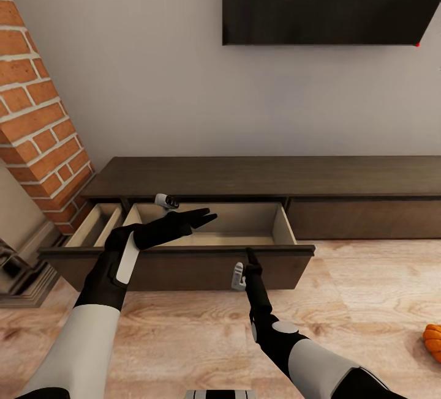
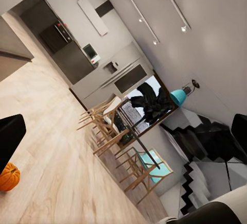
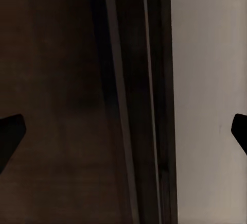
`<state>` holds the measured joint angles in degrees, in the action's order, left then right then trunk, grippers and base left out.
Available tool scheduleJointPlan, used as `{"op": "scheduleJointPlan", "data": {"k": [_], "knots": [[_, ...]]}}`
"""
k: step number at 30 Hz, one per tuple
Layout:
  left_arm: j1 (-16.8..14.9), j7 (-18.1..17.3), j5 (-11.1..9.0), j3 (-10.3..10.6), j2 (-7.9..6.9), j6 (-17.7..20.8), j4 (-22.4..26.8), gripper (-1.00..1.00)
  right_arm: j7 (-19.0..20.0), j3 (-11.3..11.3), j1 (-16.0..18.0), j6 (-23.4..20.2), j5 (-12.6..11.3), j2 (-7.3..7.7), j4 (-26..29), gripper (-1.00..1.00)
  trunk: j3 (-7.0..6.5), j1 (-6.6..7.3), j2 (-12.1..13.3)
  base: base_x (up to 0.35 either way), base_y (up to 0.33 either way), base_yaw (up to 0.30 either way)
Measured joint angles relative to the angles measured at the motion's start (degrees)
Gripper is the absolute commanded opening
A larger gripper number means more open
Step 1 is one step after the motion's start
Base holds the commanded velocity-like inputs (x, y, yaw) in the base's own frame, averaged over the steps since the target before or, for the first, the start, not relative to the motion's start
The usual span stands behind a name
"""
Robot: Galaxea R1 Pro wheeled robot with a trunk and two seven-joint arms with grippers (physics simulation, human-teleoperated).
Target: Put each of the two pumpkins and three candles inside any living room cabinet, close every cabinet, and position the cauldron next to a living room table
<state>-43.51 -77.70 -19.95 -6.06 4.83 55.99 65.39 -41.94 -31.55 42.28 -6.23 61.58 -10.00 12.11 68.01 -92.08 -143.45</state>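
Drawer (image 1: 184, 258) of the TV console (image 1: 269, 175) stands pulled out, interior bare. Left gripper (image 1: 205, 216) hovers over it, jaws spread, nothing held. Right gripper (image 1: 250, 259) sits at the drawer front, jaws spread. One pumpkin (image 1: 433, 341) lies on the floor, well apart to my right. I judge fetching it comes next: keep the drawer open, turn the base right.

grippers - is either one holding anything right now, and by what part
Nothing is held. The left gripper hangs over the open drawer with nothing between its fingers. The right gripper is open at the drawer front, gripping nothing.
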Motion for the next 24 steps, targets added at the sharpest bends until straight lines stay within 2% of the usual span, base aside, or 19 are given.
{"op": "scheduleJointPlan", "data": {"k": [10, 24], "knots": [[0.0, 0.0, 0.0, 0.0, 0.00, 0.0, 0.0, 1.00, 0.0, 0.0, 0.0, 0.0, 0.0, 0.00, 0.0, 1.00, 0.00, 0.00, 0.0, 0.000, 0.000, 0.000], [0.0, 0.1, 0.0, 0.1, 0.15, 0.0, 0.2, 1.00, 0.1, 0.0, 0.0, 0.1, -0.1, 0.00, 0.0, 1.00, -3.09, 0.37, 0.2, 0.000, 0.000, 0.000]]}}
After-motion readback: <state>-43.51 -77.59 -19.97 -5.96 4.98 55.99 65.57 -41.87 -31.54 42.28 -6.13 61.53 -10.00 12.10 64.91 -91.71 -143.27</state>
